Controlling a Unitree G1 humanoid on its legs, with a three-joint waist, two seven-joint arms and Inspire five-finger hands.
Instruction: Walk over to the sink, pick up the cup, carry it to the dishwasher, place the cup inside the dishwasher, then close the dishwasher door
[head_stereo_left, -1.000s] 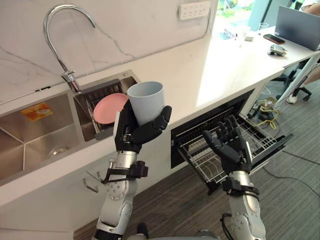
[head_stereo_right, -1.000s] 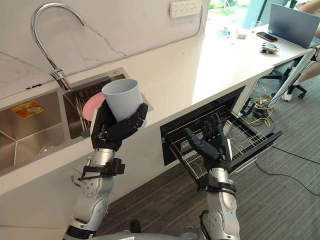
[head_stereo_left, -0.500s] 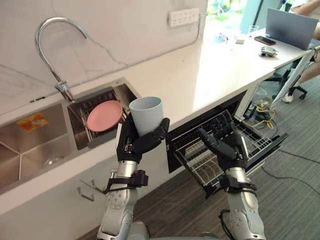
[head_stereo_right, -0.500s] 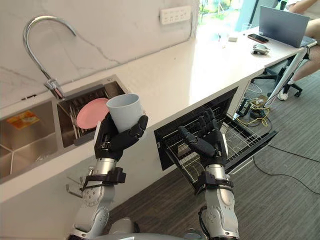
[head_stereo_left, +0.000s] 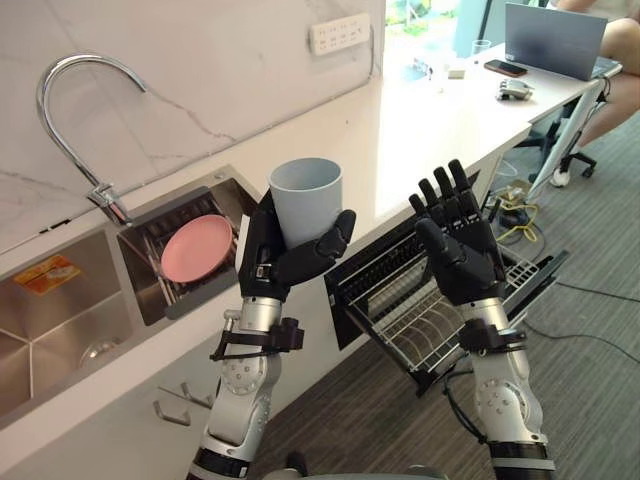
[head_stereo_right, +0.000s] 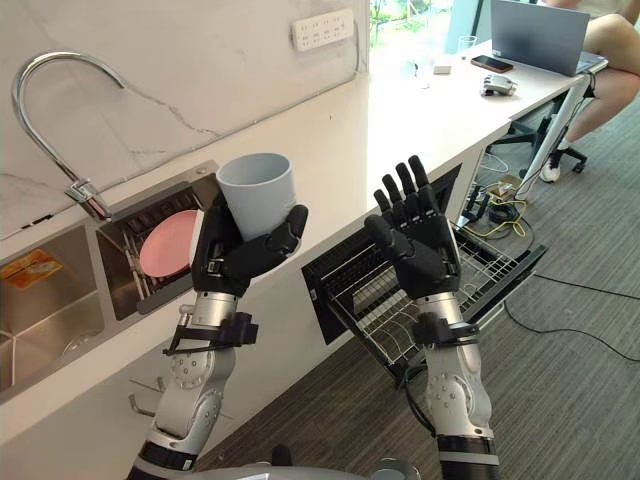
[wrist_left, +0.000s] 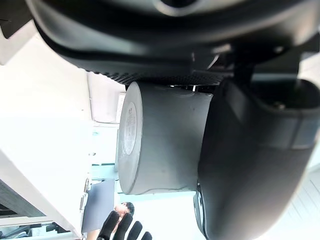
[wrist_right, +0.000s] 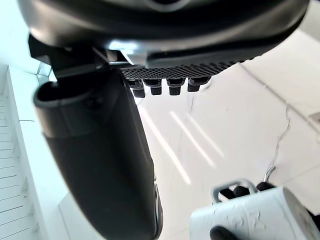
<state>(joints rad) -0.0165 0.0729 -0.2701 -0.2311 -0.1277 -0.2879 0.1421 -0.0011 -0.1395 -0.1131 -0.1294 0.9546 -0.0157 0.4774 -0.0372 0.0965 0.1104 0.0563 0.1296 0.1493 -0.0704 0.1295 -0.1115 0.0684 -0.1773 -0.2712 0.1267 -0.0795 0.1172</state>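
Observation:
My left hand (head_stereo_left: 283, 262) is curled round a pale grey cup (head_stereo_left: 306, 198) and holds it upright in the air in front of the counter edge. The left wrist view shows the cup (wrist_left: 165, 145) pinched between palm and thumb. My right hand (head_stereo_left: 457, 245) is raised beside it, palm toward the cup, fingers straight and spread, holding nothing. Below the right hand the dishwasher door (head_stereo_left: 530, 290) hangs open with the wire rack (head_stereo_left: 420, 320) pulled out. The sink (head_stereo_left: 60, 320) lies to the left under a curved tap (head_stereo_left: 75, 120).
A pink plate (head_stereo_left: 197, 247) stands in the drainer basin beside the sink. The white counter (head_stereo_left: 400, 130) runs to the right, bearing a laptop (head_stereo_left: 555, 40) and small items. A person sits at the far right by an office chair (head_stereo_left: 560, 160). Cables lie on the floor.
The camera has shifted so the scene slides left. My right hand has risen from rack level to cup height with fingers spread. The cup stays held in the left hand.

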